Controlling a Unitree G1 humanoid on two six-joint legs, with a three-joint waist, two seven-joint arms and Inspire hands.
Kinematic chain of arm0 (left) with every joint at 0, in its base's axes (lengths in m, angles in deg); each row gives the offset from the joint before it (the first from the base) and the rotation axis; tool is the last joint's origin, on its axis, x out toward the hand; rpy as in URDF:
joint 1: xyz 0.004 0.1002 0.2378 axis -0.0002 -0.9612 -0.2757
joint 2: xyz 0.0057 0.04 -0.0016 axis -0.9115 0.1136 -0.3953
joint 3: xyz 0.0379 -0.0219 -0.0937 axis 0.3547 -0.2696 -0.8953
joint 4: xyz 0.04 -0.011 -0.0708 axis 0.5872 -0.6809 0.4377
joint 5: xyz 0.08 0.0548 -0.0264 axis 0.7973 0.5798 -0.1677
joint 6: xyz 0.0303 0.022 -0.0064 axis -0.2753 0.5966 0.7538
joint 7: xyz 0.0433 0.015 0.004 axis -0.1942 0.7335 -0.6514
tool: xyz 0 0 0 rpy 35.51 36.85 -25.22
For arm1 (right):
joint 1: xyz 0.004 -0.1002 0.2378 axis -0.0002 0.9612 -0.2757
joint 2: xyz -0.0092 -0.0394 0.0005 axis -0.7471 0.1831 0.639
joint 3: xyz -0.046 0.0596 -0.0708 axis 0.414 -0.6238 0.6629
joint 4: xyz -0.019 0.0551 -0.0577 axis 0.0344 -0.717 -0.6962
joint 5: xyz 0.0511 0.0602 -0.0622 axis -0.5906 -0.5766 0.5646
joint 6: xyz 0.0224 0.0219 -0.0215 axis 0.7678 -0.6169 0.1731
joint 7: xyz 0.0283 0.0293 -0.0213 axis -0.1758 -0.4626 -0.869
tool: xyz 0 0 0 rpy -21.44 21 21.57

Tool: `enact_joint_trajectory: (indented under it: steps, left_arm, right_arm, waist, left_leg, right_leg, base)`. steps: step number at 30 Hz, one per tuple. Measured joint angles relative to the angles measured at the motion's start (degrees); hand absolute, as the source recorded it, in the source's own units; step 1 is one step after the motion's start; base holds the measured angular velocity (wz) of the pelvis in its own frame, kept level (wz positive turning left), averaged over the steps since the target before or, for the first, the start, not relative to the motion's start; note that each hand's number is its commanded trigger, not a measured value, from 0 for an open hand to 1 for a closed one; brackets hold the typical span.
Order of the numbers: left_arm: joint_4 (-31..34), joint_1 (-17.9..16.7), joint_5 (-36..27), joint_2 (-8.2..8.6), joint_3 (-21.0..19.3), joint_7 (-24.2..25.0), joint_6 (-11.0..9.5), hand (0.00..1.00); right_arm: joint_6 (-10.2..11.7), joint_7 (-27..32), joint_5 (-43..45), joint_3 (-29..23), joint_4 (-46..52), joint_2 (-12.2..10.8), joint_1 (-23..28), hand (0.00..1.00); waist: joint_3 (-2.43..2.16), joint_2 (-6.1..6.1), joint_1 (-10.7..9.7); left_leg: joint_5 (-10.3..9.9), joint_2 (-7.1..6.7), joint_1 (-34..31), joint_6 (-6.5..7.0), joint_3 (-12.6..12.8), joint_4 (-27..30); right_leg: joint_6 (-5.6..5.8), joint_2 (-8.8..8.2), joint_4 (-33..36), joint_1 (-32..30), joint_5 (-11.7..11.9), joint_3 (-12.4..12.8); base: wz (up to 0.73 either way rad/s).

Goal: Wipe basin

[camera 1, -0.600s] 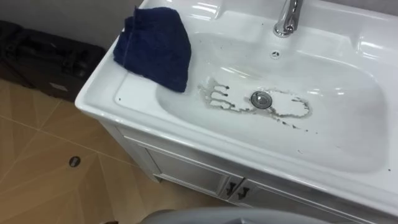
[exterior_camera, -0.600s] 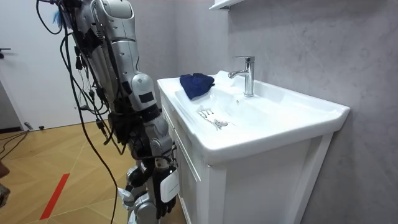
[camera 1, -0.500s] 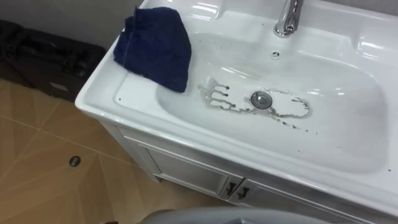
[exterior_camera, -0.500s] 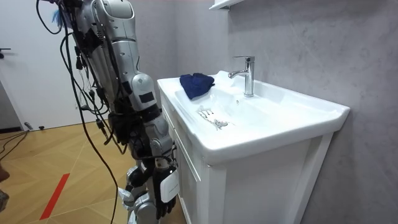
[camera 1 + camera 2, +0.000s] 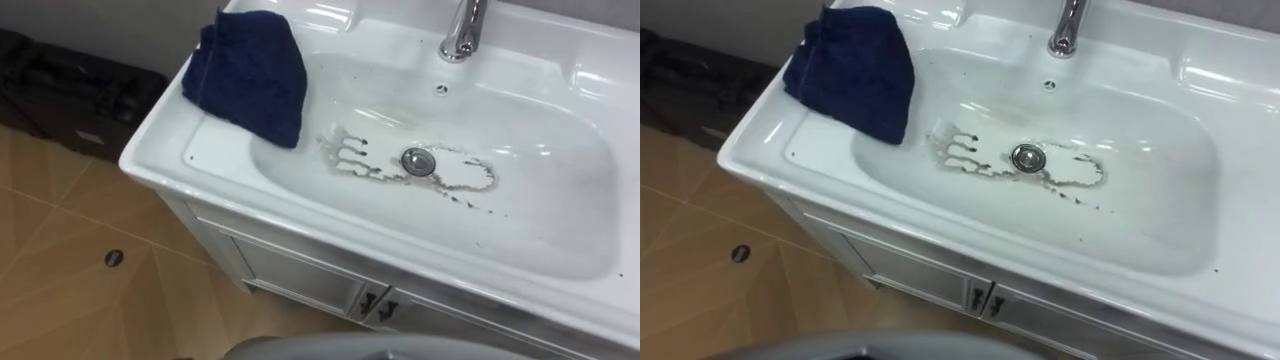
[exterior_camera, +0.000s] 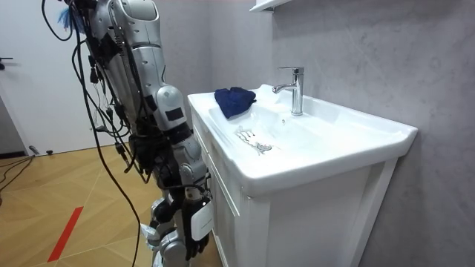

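Note:
A dark blue cloth (image 5: 247, 72) lies bunched on the left rim of the white basin (image 5: 160, 150), with one edge hanging into the bowl. Brown dirty streaks (image 5: 455, 180) ring the metal drain (image 5: 417, 161) at the bottom of the bowl. No hand touches the cloth or the basin. In the room view I stand upright at the basin's front, and my right hand (image 6: 175, 242) hangs low beside the cabinet.
A chrome faucet (image 5: 462, 30) stands at the back rim. White cabinet doors (image 5: 300, 280) sit under the basin. A black case (image 5: 75, 95) lies on the wooden floor to the left, and a small round floor cover (image 5: 114, 258) is nearer.
The eye view has shifted a little, which is the camera's own move. The cloth, the basin and my arms stay as they were.

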Motion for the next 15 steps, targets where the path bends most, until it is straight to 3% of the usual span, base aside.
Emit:
enact_joint_trajectory:
  steps: [4, 10, 15]
  left_arm:
    - [0.0, 0.15, -0.44, 0.0, -0.29, -0.16, 0.01, 0.0]
    - [0.0, -0.9, -4.51, -0.13, -4.15, -2.39, -0.06, 0.0]
    - [-0.14, -2.69, -12.67, -0.23, -6.71, -4.7, -0.13, 0.0]
  right_arm:
    - [-0.02, 0.0, -1.09, -0.05, -0.03, 0.01, -0.04, 0.0]
    - [-0.1, -0.58, -0.82, -0.14, -0.08, 0.01, 0.36, 0.0]
    - [-0.24, -1.08, -0.85, -0.04, -0.6, 0.23, 0.28, 0.0]
  waist:
    - [0.0, 0.19, 0.0]
    - [-0.02, 0.22, -0.13]
    - [-0.08, 0.33, 0.96]
  left_leg:
    - [0.0, -0.01, -0.02, 0.0, 0.0, 0.06]
    - [0.01, -0.28, 0.17, 0.01, -1.3, 0.01]
    - [0.06, -0.62, -0.16, -0.02, -2.71, -0.23]
  right_leg:
    - [0.0, -0.01, -0.03, 0.08, 0.0, -0.16]
    - [0.0, -0.23, 0.02, 0.77, 0.01, -2.55]
    - [0.0, -0.39, 0.03, 0.76, 0.0, -4.61]
  base:
    - [0.0]
    - [0.11]
    - [0.14]
